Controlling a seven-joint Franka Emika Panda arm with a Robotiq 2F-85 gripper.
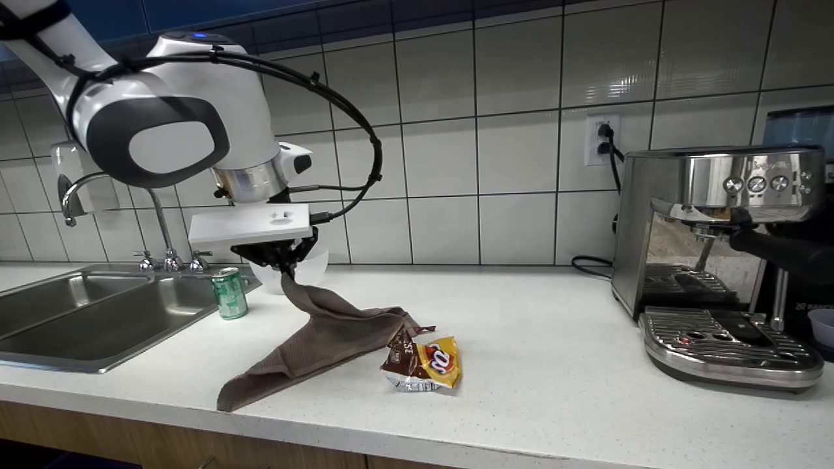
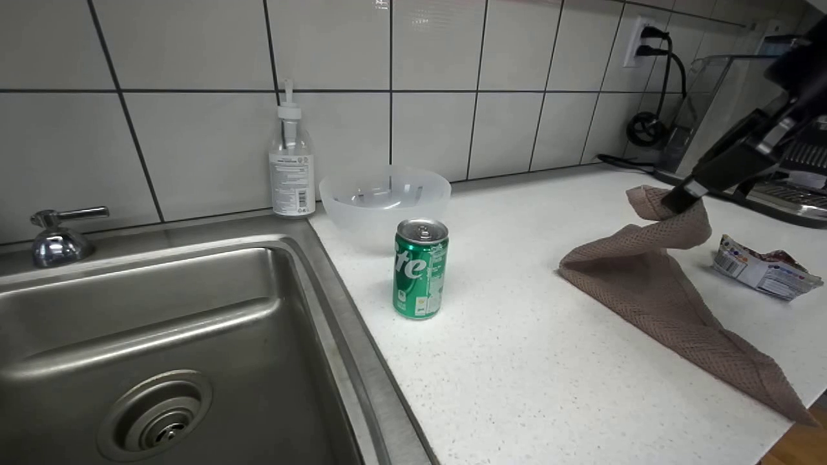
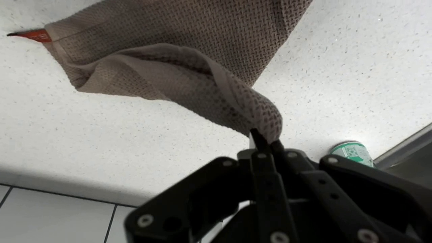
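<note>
My gripper (image 1: 287, 268) is shut on a corner of a brown woven cloth (image 1: 339, 339). In the wrist view the fingertips (image 3: 267, 140) pinch the cloth (image 3: 216, 33), which has a small red tag (image 3: 35, 35) at another corner. The held corner is raised above the counter; the rest of the cloth slopes down and lies on it. In an exterior view the gripper (image 2: 683, 194) comes in from the right above the cloth (image 2: 652, 290). A brown and yellow snack bag (image 1: 423, 361) lies beside the cloth; it also shows crumpled in an exterior view (image 2: 765, 266).
A green can (image 2: 421, 271) stands upright near the sink (image 2: 310, 258). A translucent bowl (image 2: 381, 200) stands behind it, with a pump bottle (image 2: 293, 168) by the tiled wall. An espresso machine (image 1: 723, 260) stands at the far end of the white counter (image 1: 534, 365).
</note>
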